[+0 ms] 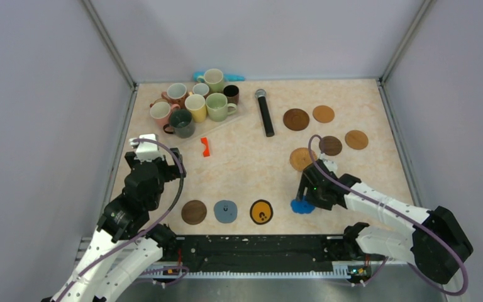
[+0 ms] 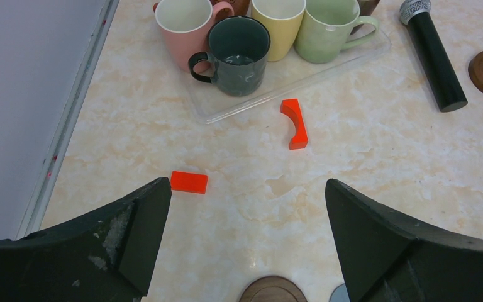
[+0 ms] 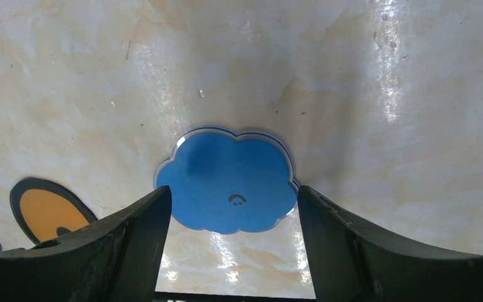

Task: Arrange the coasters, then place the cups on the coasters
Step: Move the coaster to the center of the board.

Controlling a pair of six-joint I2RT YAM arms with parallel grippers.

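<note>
Right wrist view: blue coaster (image 3: 229,182) lies flat near the table's (image 3: 352,75) 6 o'clock edge. Right gripper (image 3: 234,192) straddles its 9 and 3 o'clock rims; clamped or not, unclear. Thin, light, stiff, likely slippery: pinch the rim. Left gripper (image 2: 245,189) gapes, empty.

The left arm (image 1: 141,182) and the right arm (image 1: 377,211) of a robot stood bolted to a black rail (image 1: 258,245) at the edge of a marble-patterned table (image 1: 245,170) in a lab test cell. Plain grey partition walls (image 1: 38,94) on metal frame posts (image 1: 109,44) boxed in the table, and purple cables (image 1: 310,150) looped from the arms.
</note>
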